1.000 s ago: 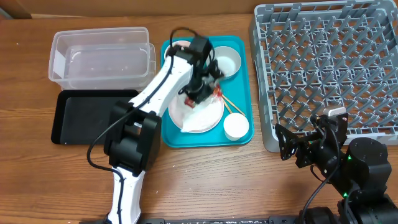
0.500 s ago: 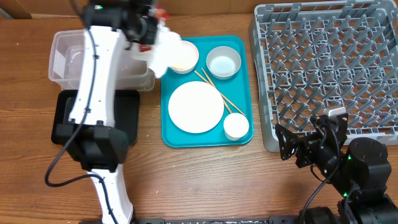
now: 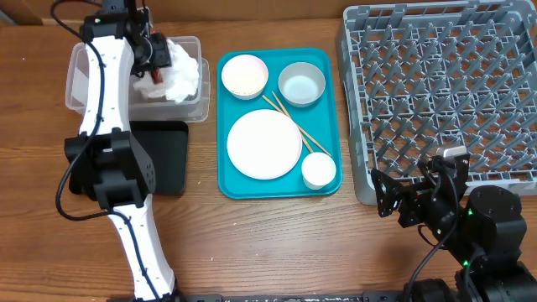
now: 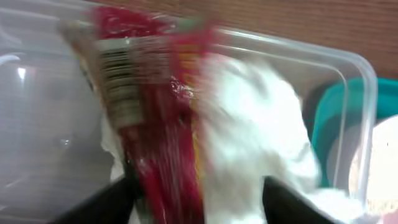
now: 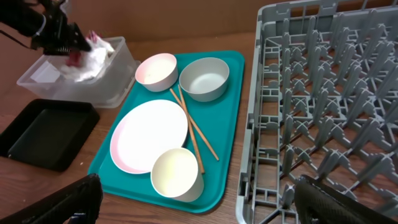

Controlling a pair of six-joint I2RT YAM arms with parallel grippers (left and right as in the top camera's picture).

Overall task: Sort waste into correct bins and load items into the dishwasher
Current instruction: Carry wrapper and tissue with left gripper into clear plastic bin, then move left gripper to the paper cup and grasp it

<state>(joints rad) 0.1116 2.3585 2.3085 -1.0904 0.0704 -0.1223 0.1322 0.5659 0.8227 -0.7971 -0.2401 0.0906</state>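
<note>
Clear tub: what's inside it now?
In the clear tub: crumpled white tissue and red snack wrapper, at the end nearest the teal tray. They hide the floor beneath.

Wrapper (image 4: 149,112) and tissue (image 4: 255,137) over tub (image 4: 43,137)

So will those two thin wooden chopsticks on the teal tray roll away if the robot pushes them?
Probably a bit: the thin wooden chopsticks look slim and light, so a nudge may roll or scatter them. The pale round plate beside them might stop them. They look stiff, not bendy.
</note>
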